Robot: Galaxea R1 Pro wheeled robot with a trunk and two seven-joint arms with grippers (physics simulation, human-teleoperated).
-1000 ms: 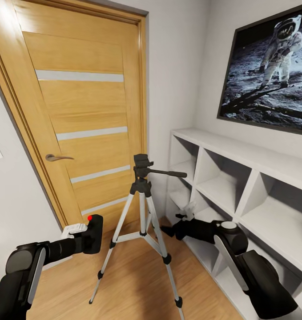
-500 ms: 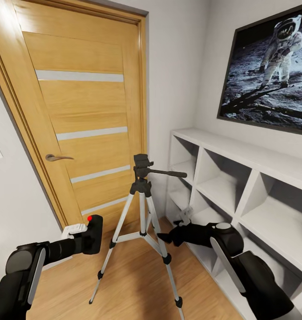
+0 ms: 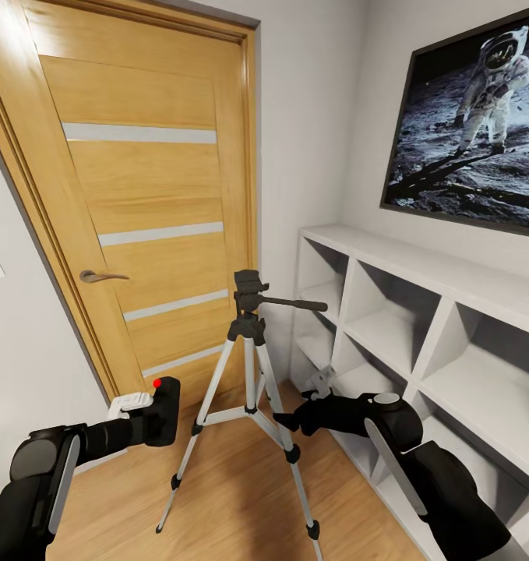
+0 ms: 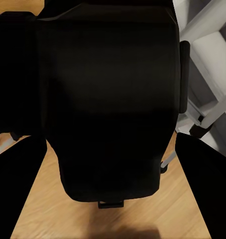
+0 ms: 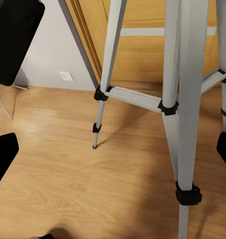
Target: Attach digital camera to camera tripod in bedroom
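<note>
- The left arm reaches forward low, its end effector [image 3: 143,417] clenched on the camera [image 3: 164,411], held upright with the red button on top, off to the left of the tripod [image 3: 250,389]
- The right arm bends in from the shelves [image 3: 420,312], its end effector [image 3: 289,422] spread apart just beside the tripod's near leg
- The tripod stands on the wood floor [image 3: 233,499] before the door [image 3: 139,195]
- No readable writing anywhere
</note>
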